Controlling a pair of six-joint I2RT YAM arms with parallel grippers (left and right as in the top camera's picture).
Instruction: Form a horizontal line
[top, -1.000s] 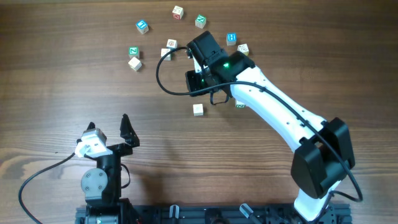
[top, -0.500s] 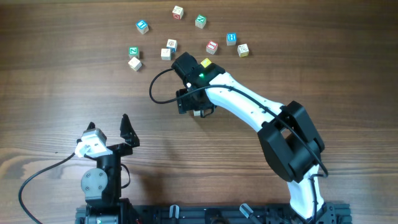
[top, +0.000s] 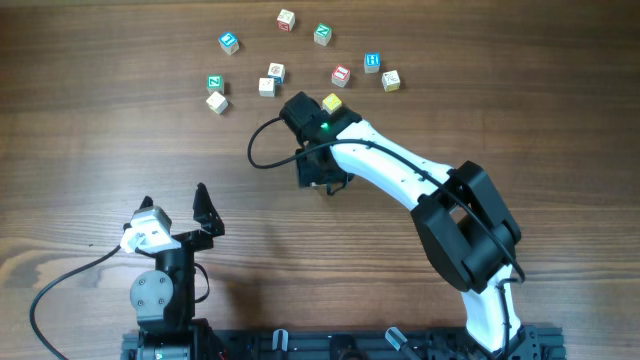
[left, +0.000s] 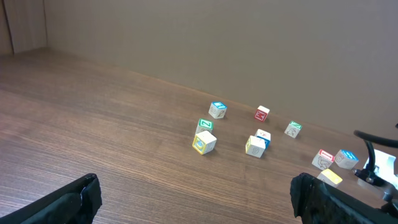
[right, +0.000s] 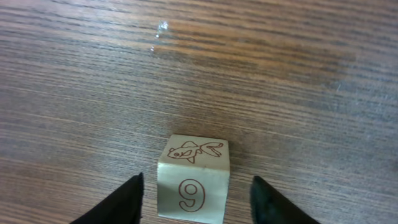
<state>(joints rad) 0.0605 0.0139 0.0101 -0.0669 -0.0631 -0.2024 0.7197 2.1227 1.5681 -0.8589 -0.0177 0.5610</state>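
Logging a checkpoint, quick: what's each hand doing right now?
Left hand: open, empty.
Right hand: open, straddling the pale cube, not touching it.

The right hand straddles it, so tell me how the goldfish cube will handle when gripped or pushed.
The goldfish cube looks like rigid wood, so it probably won't deform. Its flat sides face the fingers of the open right hand, so a grip should hold. It lies flat on the table, so a push would likely slide it, not roll it.
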